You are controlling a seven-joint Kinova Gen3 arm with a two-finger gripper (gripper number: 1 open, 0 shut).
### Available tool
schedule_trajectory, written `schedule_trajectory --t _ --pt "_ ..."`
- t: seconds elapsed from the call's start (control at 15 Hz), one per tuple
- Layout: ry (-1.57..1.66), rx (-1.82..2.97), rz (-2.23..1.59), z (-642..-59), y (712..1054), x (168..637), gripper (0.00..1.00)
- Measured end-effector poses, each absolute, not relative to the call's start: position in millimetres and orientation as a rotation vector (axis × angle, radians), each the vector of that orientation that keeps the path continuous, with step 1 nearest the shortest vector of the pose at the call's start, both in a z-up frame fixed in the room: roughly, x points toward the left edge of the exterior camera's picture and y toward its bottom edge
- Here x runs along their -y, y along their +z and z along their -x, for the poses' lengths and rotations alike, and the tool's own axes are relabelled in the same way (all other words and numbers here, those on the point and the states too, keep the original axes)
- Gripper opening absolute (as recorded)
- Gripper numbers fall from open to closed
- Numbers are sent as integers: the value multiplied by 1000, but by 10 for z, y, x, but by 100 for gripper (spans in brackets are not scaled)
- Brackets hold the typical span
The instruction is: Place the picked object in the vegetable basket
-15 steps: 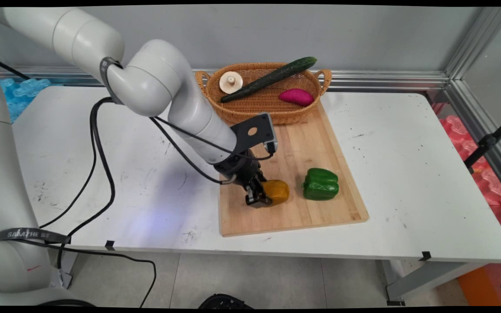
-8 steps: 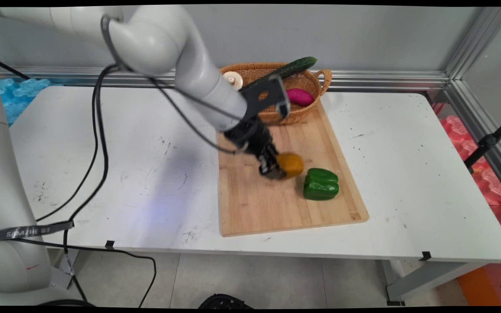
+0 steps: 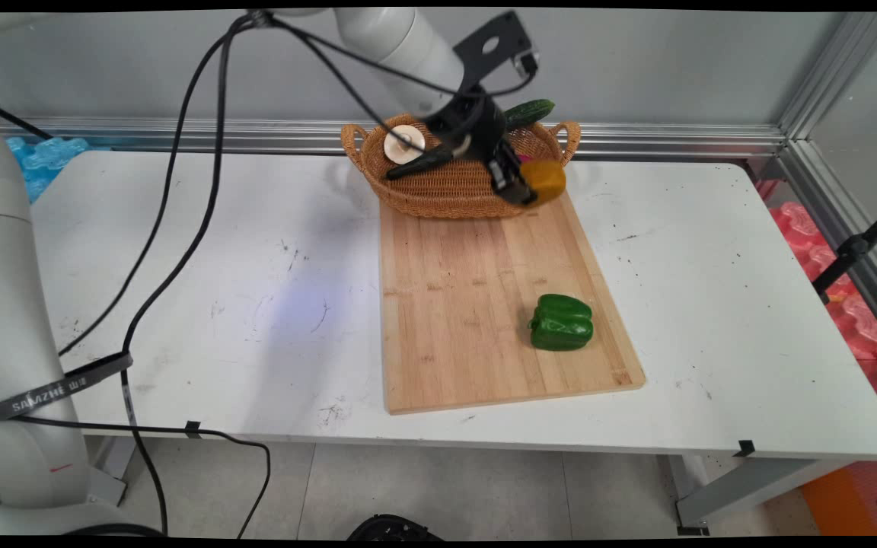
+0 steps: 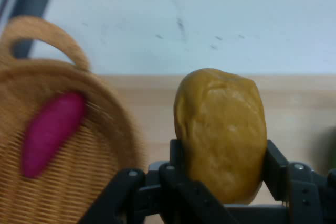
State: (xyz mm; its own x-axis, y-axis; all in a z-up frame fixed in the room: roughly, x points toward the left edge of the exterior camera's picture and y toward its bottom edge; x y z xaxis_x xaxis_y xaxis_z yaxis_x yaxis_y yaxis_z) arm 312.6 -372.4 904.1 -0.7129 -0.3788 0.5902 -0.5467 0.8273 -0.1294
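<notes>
White table (image 3: 712,304); fingers (image 4: 274,163) clamp potato (image 3: 543,180) beside basket (image 3: 438,194).

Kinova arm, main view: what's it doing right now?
The gripper is shut on a yellow-brown potato, held in the air at the right end of the wicker basket, above the far end of the wooden cutting board. In the basket lie a cucumber, a white mushroom and a magenta sweet potato. A green bell pepper sits on the board near its right edge.
</notes>
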Motion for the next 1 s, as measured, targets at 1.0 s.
schedule_trajectory --t 1.0 --pt "448 2526 -584 -3564 8673 4654 0"
